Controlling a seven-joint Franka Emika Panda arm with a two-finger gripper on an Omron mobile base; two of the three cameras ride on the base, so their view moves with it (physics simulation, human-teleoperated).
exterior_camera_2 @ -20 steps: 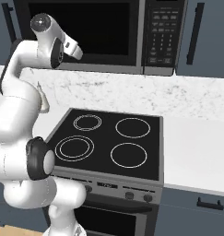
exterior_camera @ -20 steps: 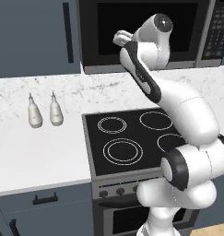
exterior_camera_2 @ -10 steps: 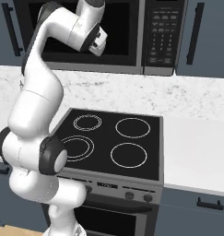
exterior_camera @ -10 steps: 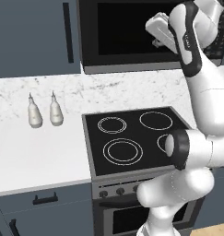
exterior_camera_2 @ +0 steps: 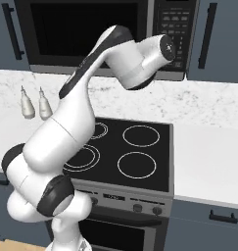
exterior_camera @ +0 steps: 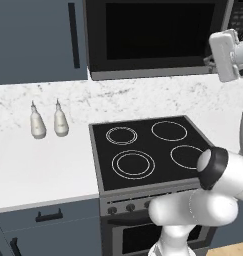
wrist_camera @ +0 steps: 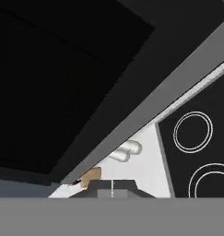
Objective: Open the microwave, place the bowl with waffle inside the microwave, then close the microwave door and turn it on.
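The microwave (exterior_camera: pixel 158 37) hangs above the stove with its door (exterior_camera_2: pixel 86 32) closed, dark glass in a steel frame. Its button panel (exterior_camera_2: pixel 172 22) is at the right edge. My hand (exterior_camera: pixel 224 52) is raised in front of the microwave's right end, level with the lower door frame beside the panel. In the hand view the gripper (wrist_camera: pixel 112 188) is shut with nothing in it, and it looks along the door glass (wrist_camera: pixel 62 78). Beyond the bottles there is a small brown shape (wrist_camera: pixel 91 175); I cannot tell if it is the bowl with waffle.
Two white bottles (exterior_camera: pixel 47 120) stand on the marble counter (exterior_camera: pixel 38 165) left of the black four-ring stove (exterior_camera: pixel 148 150). A blue-grey cabinet door with a black handle (exterior_camera: pixel 72 35) is left of the microwave, and another (exterior_camera_2: pixel 206 37) is to its right. The counter continues to the right (exterior_camera_2: pixel 208 162).
The arm has swung up and to the right across the microwave front, from the door's left part to its right end by the panel. The gripper stayed shut.
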